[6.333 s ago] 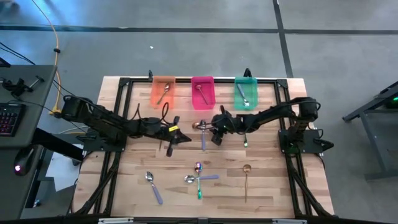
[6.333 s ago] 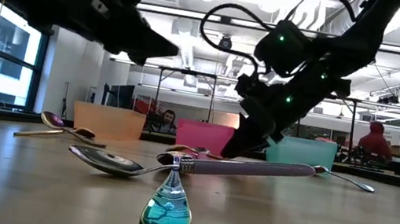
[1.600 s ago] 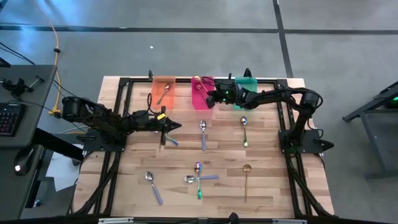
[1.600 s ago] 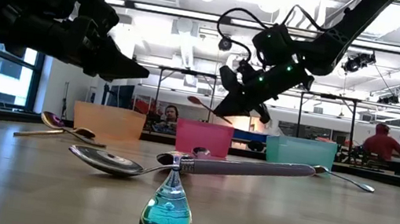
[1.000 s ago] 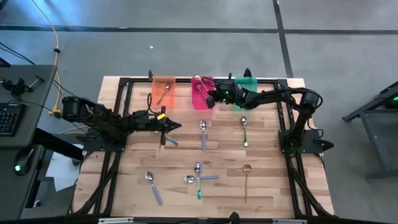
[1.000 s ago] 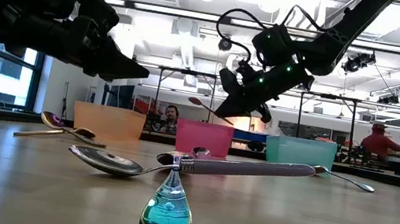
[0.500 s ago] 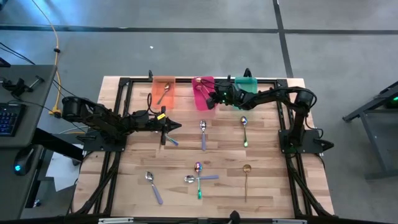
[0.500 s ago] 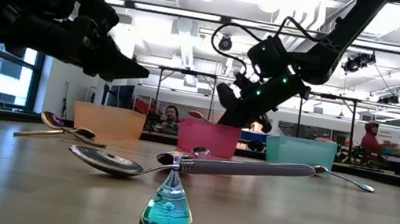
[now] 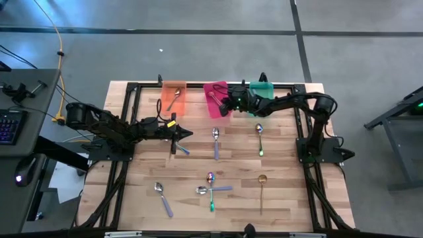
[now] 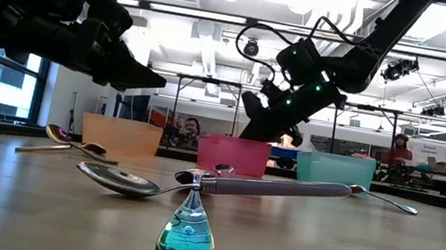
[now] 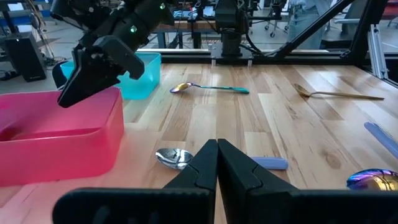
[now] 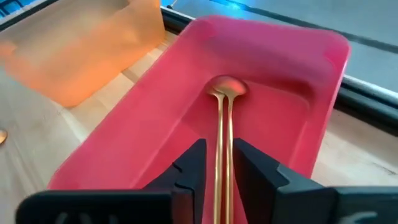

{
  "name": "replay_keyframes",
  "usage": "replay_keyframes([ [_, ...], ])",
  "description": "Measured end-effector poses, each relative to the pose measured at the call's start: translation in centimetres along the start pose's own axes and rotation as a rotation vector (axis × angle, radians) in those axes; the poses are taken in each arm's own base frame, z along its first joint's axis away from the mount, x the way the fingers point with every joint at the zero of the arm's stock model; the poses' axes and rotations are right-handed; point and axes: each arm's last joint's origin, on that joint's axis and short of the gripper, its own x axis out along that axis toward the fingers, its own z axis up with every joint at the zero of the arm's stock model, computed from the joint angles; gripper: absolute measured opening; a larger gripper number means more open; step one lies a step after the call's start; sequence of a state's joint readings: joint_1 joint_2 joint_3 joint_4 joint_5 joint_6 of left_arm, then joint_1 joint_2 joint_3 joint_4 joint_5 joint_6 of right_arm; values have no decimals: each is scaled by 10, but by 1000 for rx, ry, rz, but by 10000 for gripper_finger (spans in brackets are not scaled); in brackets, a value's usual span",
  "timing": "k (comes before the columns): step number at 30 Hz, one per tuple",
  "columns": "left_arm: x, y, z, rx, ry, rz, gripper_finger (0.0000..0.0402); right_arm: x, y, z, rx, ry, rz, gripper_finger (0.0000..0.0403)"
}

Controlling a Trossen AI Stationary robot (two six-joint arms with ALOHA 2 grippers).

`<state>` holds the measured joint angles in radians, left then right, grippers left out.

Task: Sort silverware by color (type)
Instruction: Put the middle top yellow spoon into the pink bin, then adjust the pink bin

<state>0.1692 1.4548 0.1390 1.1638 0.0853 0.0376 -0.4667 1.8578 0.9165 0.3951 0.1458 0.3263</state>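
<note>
My right gripper (image 9: 227, 103) hangs over the pink bin (image 9: 209, 88), its fingers a little apart. In the right wrist view two gold spoons lie in the pink bin (image 12: 280, 68). Their bowls are toward the far wall and their handles run back between my fingers. My left gripper (image 9: 188, 134) is shut on nothing and hovers over the table left of a silver spoon with a purple handle (image 9: 215, 140). Several more spoons lie flat on the wood nearer the front edge. My right gripper stands with one finger on each side of the gold spoons' handles (image 12: 222, 180), coming slanting down from the table's right. Pink shows between one finger (image 12: 194, 163) and the handles. I cannot tell whether the other finger touches them.
An orange bin (image 9: 174, 98) and a teal bin (image 9: 262, 99) flank the pink one along the far edge, each with a spoon inside. On the table lie a green-handled spoon (image 9: 260, 140), a gold spoon (image 9: 262, 188), crossed spoons (image 9: 211, 190) and a purple-handled spoon (image 9: 163, 197).
My right gripper has sunk toward the pink bin. The gold spoon, which stuck out level above the bin's rim a second ago, has gone down inside the bin and no longer shows above it in the low view.
</note>
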Motion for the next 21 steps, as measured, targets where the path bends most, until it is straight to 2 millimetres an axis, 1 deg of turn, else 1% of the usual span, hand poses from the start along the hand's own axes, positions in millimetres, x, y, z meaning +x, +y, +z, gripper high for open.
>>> replay_keyframes([
  [5, 0, 0, -2, -1, 21, -1, 0, -16, 2, 14, -62, -8, 2, 58],
  [8, 0, 0, -3, -2, 30, -1, 0, -31, 2, 20, -116, 33, -9, 34],
  [10, 0, 0, -4, -10, 37, -2, 0, -43, 1, 22, -157, 85, -22, 15],
  [12, 0, 0, -4, -21, 40, -1, 0, -53, 0, 23, -191, 134, -31, 4],
  [14, 0, 0, -4, -46, 40, 4, 0, -63, -1, 23, -206, 181, -45, 5],
  [16, 2, 1, -2, -74, 37, 20, 0, -68, -2, 22, -213, 217, -54, 6],
  [18, 8, 1, 2, -86, 40, 28, 0, -70, -4, 18, -233, 244, -58, 2],
  [21, 21, 3, 7, -87, 115, 29, 0, -70, -7, 7, -240, 274, -64, 1],
])
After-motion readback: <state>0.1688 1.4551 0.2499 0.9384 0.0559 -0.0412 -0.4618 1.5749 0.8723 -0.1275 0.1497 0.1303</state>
